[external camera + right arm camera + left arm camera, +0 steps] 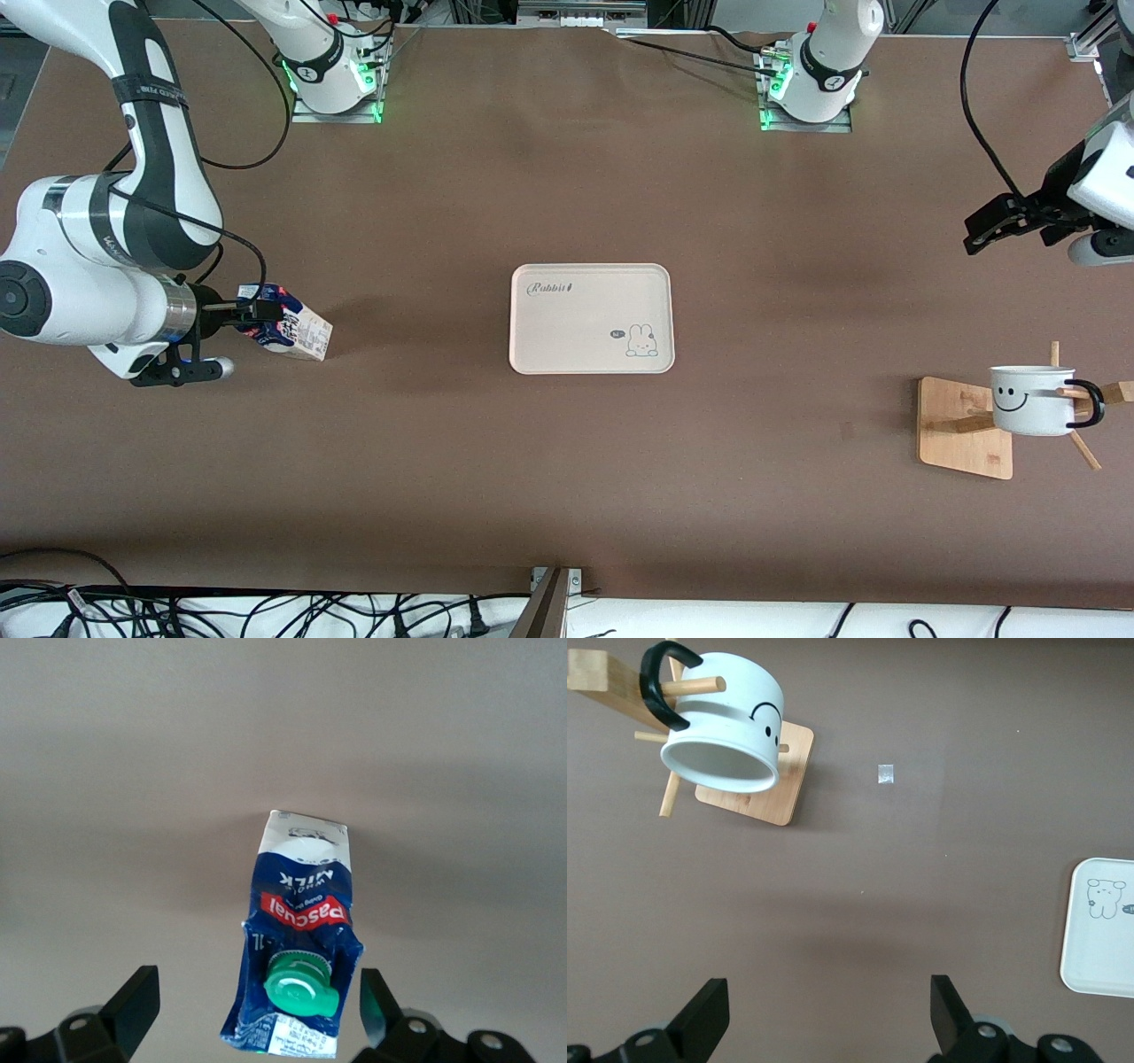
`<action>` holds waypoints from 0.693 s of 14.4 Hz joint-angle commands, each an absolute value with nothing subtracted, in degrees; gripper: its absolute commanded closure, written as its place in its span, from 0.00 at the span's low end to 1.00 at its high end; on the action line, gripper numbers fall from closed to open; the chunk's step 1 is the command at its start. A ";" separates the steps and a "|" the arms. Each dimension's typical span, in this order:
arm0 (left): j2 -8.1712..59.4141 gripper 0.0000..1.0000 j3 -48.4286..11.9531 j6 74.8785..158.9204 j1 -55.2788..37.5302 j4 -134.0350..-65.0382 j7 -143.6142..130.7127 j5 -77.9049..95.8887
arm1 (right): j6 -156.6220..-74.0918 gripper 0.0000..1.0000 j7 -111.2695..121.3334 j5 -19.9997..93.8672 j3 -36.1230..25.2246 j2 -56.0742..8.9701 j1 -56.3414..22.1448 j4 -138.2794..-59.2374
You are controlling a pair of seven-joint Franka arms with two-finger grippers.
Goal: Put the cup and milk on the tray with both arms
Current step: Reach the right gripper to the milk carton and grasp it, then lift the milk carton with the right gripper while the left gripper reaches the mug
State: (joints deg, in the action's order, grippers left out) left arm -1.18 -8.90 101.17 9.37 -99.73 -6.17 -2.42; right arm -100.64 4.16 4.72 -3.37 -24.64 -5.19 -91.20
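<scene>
Now right claw (pixel 266 312) moves spread above the milk (pixel 288 326) to pinch it for the tray (pixel 591 318), w/ left claw (pixel 992 229) spread, moving above counter (pixel 567 496) near cup (pixel 1032 400)

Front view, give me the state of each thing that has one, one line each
milk: upright, cap on, below the open fingers of the right gripper.
cup: hanging by its handle on the peg rack.
tray: flat, nothing on it.
left gripper: open, holding nothing, over bare table.
</scene>
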 commanded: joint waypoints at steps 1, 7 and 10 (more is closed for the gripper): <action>-4.57 0.00 -9.05 108.25 10.63 -106.94 -2.29 -3.16 | -101.52 0.00 4.13 5.36 -4.48 -23.03 -4.75 -93.69; -9.75 0.00 -9.05 128.72 13.27 -124.60 -2.99 -2.64 | -102.22 0.00 4.04 5.54 -5.01 -22.06 -4.75 -96.15; -10.37 0.00 -9.05 135.86 14.06 -130.76 -2.55 -2.64 | -102.39 0.00 3.96 5.80 -4.83 -22.23 -4.83 -97.21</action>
State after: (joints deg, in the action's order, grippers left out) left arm -7.47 -8.82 131.86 13.11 -125.54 -3.98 -2.42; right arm -101.03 4.17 4.72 -4.86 -24.16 -4.81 -94.27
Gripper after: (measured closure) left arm 0.000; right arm 0.000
